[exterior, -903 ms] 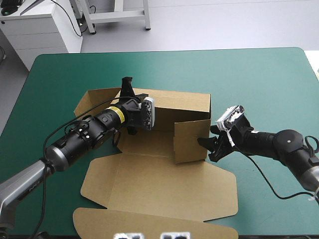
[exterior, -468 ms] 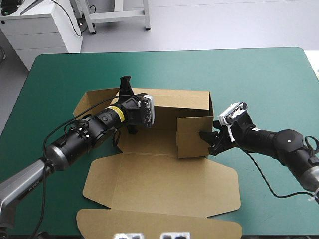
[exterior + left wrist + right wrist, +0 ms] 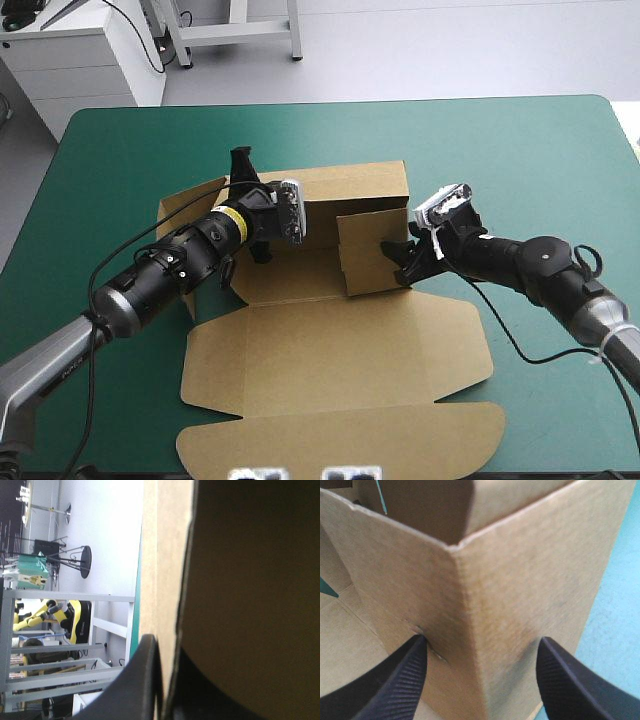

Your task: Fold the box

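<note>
At the left, a strip of teal-green cover (image 3: 110,150) ran between the table's left edge and the brown box (image 3: 330,350), whose left flap (image 3: 178,208) reached out toward that edge. The left gripper (image 3: 242,172) was clamped over the top edge of the back wall (image 3: 350,185) near its left end, the board pinched between its black fingers. The box sat about mid-table, its lid flat toward the near edge. Its rounded tuck flap (image 3: 340,445) lay close to that edge, with little room left. The right side wall (image 3: 365,255) stood upright. The right gripper (image 3: 400,262) straddled its outer corner, fingers (image 3: 400,680) spread wide, one tip touching the board at a slit. Beyond it, a wide stretch of cover ran to the right and far edges.
</note>
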{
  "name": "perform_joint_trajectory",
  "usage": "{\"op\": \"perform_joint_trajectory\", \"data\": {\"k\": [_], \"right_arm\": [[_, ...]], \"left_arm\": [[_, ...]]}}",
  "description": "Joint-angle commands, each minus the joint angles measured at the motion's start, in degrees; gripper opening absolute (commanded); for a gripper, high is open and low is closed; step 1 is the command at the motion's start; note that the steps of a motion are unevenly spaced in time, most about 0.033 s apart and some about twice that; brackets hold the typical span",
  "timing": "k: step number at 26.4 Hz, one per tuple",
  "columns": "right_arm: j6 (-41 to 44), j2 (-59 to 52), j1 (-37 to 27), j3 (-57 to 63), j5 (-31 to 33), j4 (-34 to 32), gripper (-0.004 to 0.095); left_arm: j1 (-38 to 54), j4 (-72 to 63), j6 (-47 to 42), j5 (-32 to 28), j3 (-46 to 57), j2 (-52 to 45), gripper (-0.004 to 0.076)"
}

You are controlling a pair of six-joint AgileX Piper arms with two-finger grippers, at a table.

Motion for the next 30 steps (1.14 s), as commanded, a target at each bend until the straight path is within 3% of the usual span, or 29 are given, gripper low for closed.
{"op": "perform_joint_trajectory", "data": {"k": [1, 5, 12, 16, 21, 30], "right_arm": [[0.21, -0.01, 2.01, -3.62, -4.31, 1.17, 0.0586], [2.61, 0.18, 3.11, -4.45, -11.63, -1.79, 0.0585], [2.84, 1.64, 3.11, -5.63, -13.39, -3.35, 0.0554], [2.84, 2.59, 3.11, -6.69, -10.56, -3.6, 0.0361], [2.72, 2.59, 3.11, -6.69, -10.45, -3.82, -0.0013], [2.92, 2.59, 3.01, -6.69, -8.7, -3.82, -0.0017]], "left_arm": [[-0.07, 2.76, -6.99, 5.63, -1.13, -1.55, -0.0008], [-0.35, 2.83, -6.76, 4.02, -1.13, -1.55, -0.0008], [-4.93, 3.76, -3.82, -0.94, -1.13, -1.55, -0.0008], [-6.57, 3.76, -2.6, -1.07, -1.13, -1.55, -0.0008], [-6.44, 3.76, -2.6, -0.32, -1.13, -1.55, -0.0008], [-6.44, 4.23, -2.6, 0.65, -1.0, -1.55, -0.0008]]}}
